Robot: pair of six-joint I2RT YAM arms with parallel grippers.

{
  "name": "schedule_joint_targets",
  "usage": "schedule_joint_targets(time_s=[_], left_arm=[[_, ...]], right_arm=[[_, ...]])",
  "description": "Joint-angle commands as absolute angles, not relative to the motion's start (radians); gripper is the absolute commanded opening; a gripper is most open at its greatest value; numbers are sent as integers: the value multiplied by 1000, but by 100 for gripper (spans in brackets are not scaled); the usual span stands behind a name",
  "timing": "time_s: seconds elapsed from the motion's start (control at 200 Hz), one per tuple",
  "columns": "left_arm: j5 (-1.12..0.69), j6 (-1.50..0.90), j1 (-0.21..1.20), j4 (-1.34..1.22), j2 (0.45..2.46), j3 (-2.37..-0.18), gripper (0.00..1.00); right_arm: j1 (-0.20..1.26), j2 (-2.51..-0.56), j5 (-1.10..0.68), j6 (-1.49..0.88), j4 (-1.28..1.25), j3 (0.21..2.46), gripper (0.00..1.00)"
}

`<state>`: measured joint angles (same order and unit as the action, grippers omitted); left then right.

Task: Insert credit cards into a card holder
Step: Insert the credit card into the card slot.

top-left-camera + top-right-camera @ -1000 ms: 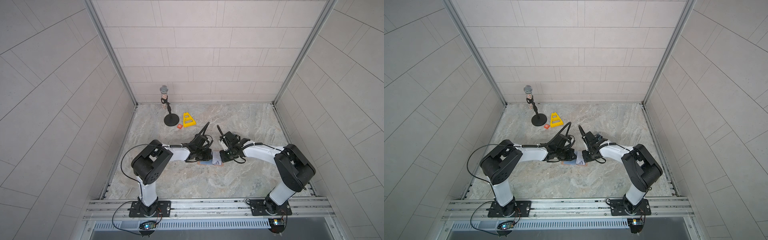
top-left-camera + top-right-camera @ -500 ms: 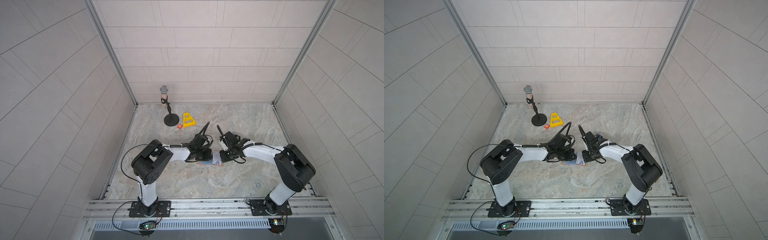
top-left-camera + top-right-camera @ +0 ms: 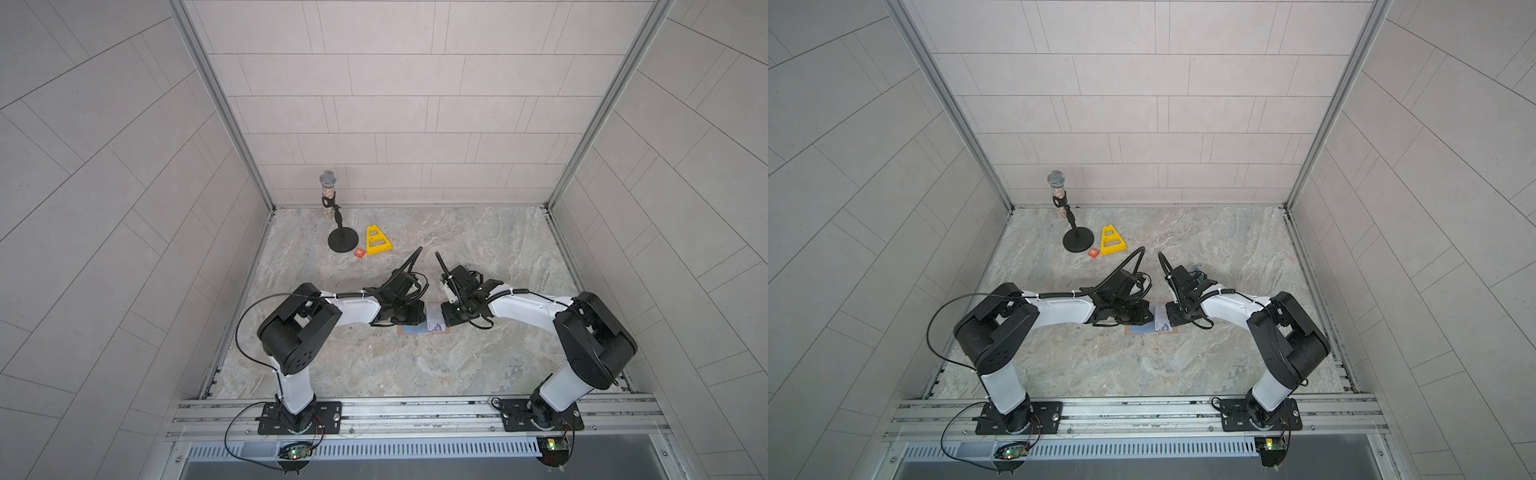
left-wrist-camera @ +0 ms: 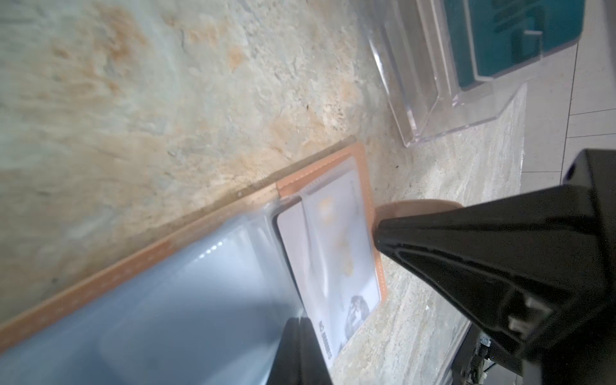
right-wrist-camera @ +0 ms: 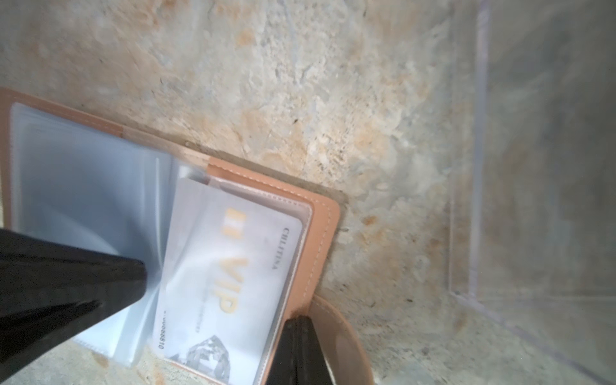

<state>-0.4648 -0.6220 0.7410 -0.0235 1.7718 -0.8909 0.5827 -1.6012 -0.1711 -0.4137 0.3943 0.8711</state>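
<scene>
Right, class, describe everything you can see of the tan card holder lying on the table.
The card holder is a tan, leather-like booklet with pale stitching, lying open and flat on the marbled table. Inside are clear plastic sleeves; a white VIP card sits in one. A rounded strap tab sticks out from one side. The shut left tool presses on the sleeves; the shut right tool touches the edge by the tab.
</scene>
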Motion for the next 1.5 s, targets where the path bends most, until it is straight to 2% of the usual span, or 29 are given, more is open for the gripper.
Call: schedule_joint_targets(time_s=[0.0, 0.215, 0.465, 0.661, 0.911, 1.081, 1.286, 1.496], left_arm=[[-368, -568, 746, 81, 1705, -882, 12], [-282, -549, 744, 111, 1643, -850, 15], [-334, -554, 743, -9, 1658, -782, 6], [-288, -552, 743, 1, 1644, -756, 3], [-251, -539, 743, 31, 1636, -745, 2], [-243, -541, 742, 32, 1635, -739, 2], [-238, -539, 742, 34, 1638, -735, 1], [-228, -536, 744, 45, 1637, -730, 1]], right_arm=[[589, -1550, -122, -425, 415, 863, 9], [589, -1490, -128, -431, 425, 866, 14], [599, -1517, -367, -503, 314, 882, 14], [655, -1587, -406, -593, 208, 902, 10], [699, -1682, -332, -635, 200, 946, 5], [704, -1699, -234, -642, 235, 942, 4], [705, -1753, -245, -635, 244, 948, 4], [707, -1742, -126, -617, 335, 969, 3]])
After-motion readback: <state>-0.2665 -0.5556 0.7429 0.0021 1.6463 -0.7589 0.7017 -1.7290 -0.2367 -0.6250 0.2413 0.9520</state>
